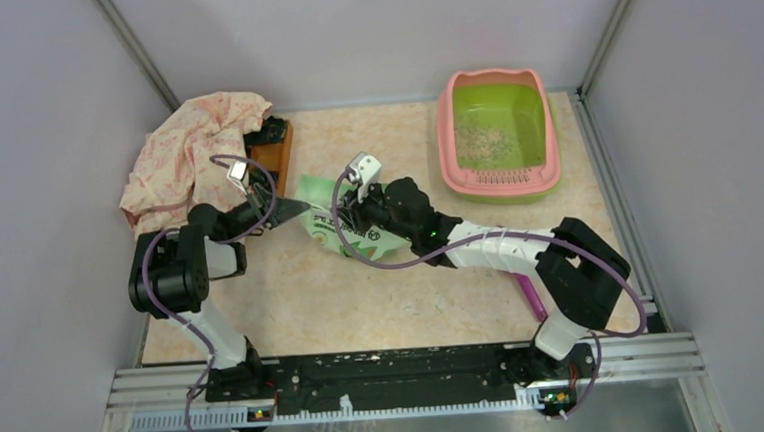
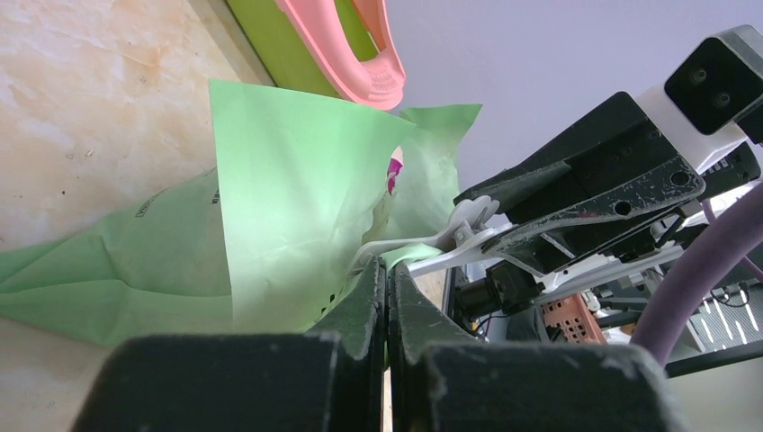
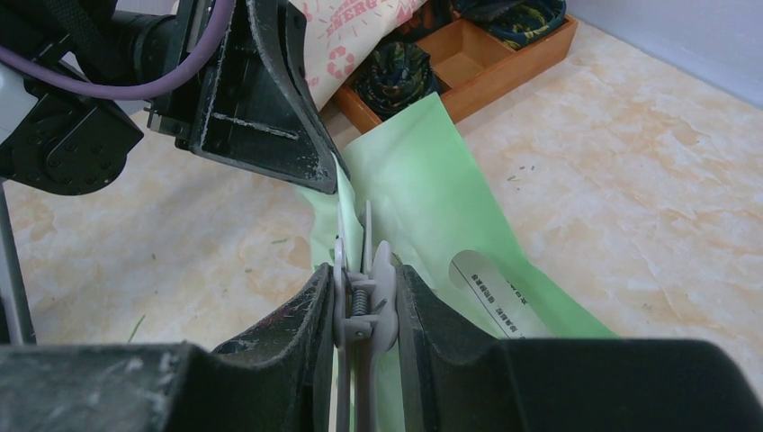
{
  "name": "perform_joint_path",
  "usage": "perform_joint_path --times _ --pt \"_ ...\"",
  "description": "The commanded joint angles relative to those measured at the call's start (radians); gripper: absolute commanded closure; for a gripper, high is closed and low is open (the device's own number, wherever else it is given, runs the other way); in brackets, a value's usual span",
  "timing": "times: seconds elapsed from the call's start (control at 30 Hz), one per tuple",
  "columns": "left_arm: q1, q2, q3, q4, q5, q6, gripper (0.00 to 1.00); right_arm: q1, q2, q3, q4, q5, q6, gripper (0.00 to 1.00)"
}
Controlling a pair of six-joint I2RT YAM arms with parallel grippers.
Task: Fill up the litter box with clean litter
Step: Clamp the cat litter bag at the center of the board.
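Top cam overhead from behind; both wrist cams close, sharing green bag (image 2: 297, 207).

A cream fabric cloth (image 3: 355, 45) carries red printed capitals reading "ENERG", cut off at the frame edge, with a red recycling-arrows sign just below. A light green paper bag (image 3: 423, 189) bears a white rounded label (image 3: 493, 290) with dark lettering too small to read. The left wrist view shows fine dark print on the bag, equally illegible.

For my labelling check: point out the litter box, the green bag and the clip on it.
litter box (image 1: 501, 180), top external view, slotted pink ledge.
green bag (image 2: 297, 207), left wrist view, flat front panel.
clip (image 3: 364, 299), right wrist view, its spring.
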Motion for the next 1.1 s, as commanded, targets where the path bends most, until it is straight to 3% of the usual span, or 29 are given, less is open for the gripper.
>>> perform_joint_path --times 0.0,0.83,0.87,0.93,1.07 --pt "0.022 0.006 0.026 0.254 -0.038 0.004 1.00 0.003 0.011 -0.014 0.096 0.055 -0.002 1.00" --pt "0.027 0.013 0.033 0.254 -0.037 0.001 1.00 0.003 0.060 0.039 0.124 0.018 0.009 1.00" --pt "0.027 0.013 0.033 0.254 -0.038 0.001 1.00 0.003 0.063 0.047 0.110 0.009 0.007 0.96" --pt "0.026 0.014 0.035 0.255 -0.037 0.000 1.00 0.003 0.063 0.061 0.081 -0.010 -0.001 0.60" --pt "0.028 0.013 0.035 0.255 -0.037 -0.001 1.00 -0.016 0.019 0.066 0.037 -0.059 -0.022 0.36"
